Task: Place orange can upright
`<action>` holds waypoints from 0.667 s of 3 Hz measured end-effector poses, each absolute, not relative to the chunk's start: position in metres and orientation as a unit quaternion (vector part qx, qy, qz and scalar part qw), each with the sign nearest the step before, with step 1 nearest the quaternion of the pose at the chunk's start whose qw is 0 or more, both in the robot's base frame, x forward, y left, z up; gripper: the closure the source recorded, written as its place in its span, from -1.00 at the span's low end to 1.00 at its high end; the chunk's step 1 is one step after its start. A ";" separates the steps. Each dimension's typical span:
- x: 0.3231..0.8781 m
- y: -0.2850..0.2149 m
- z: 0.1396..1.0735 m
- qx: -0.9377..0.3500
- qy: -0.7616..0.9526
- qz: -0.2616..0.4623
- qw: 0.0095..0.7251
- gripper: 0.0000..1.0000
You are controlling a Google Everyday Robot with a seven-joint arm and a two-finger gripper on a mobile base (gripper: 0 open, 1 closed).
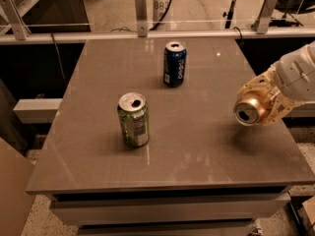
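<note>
The orange can (249, 110) hangs on its side a little above the right part of the grey table (197, 146), its silver top facing toward the camera and to the left. My gripper (261, 104) comes in from the right edge and is shut on the orange can, its pale fingers wrapped around the can's body. Most of the can's side is hidden behind the fingers.
A green can (133, 120) stands upright at centre-left of the table. A dark blue can (174, 64) stands upright farther back, near the middle. A metal rail with glass panels (141, 14) runs behind the table's far edge.
</note>
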State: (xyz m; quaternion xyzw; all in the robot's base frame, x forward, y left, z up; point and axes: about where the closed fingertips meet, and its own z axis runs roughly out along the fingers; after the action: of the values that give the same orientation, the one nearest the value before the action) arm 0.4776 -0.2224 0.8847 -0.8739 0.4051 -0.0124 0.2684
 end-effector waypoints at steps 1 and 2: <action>0.473 -0.210 0.888 -0.866 0.408 0.025 0.287 1.00; 0.466 -0.209 0.887 -0.848 0.426 0.067 0.307 1.00</action>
State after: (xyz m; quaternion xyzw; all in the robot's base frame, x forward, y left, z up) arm 0.4658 -0.2086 0.8867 -0.8483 0.4261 0.0667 0.3072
